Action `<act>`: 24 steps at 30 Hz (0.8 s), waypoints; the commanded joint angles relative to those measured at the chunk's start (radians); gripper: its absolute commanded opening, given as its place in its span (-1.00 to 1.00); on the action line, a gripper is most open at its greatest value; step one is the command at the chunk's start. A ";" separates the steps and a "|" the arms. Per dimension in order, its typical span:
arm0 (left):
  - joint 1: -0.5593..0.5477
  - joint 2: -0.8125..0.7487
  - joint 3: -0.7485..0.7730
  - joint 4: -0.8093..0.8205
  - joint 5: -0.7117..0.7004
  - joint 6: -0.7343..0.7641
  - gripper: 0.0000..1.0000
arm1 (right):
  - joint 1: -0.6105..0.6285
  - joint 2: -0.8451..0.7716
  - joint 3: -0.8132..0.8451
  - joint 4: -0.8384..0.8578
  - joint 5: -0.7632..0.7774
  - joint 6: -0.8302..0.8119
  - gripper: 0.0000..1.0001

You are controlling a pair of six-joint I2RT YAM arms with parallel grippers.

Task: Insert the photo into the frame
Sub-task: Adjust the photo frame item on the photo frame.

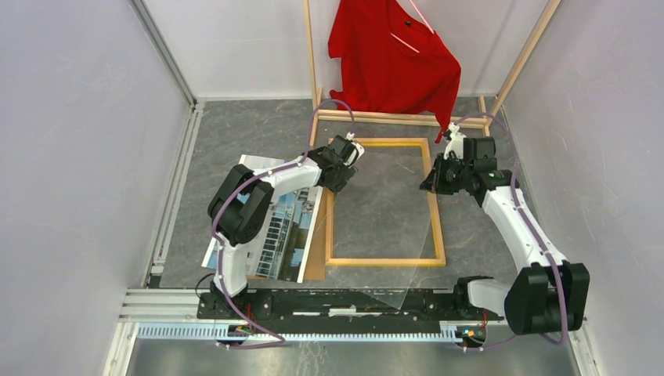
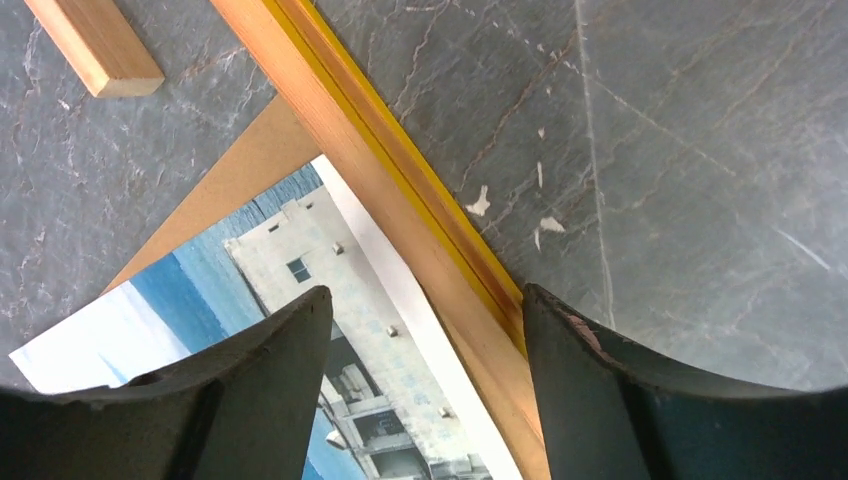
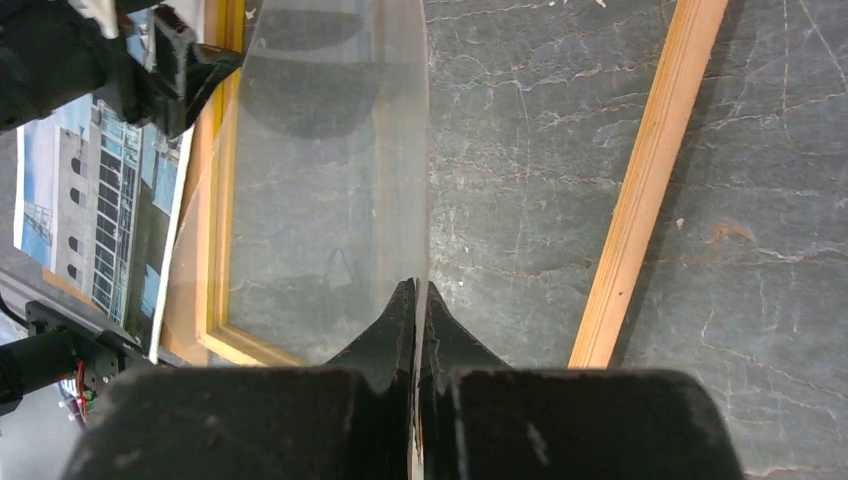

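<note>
Now: your left tool (image 2: 425, 300) jaws apart, straddling frame (image 1: 391, 142) left rail, gripping nothing. Face-up photo (image 2: 300, 260) flat on board (image 2: 250, 160), just left of that rail, long axis parallel to it, toward surface's left edge. Left arm nearer. Your right tool (image 3: 418, 295) clamped on clear sheet (image 3: 320, 180), tilted over frame.

White links (image 1: 509, 215); black joints (image 1: 239, 205); purple cables (image 1: 332, 100)

Photo (image 1: 286, 227) left of frame (image 1: 391, 142), on backing board (image 1: 315, 265); clear sheet (image 1: 391, 219) over frame; clothes rack (image 1: 376, 117) behind frame.
</note>
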 commanded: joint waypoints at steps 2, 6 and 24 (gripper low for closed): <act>0.014 -0.121 0.047 -0.095 0.005 0.045 0.58 | -0.002 0.074 0.025 0.060 -0.001 -0.020 -0.83; 0.020 -0.151 -0.008 -0.108 0.007 0.061 0.59 | -0.005 0.112 -0.038 0.135 -0.017 0.011 0.07; 0.020 -0.210 -0.160 -0.051 0.016 0.022 0.55 | -0.010 -0.102 -0.241 0.046 0.160 0.078 0.95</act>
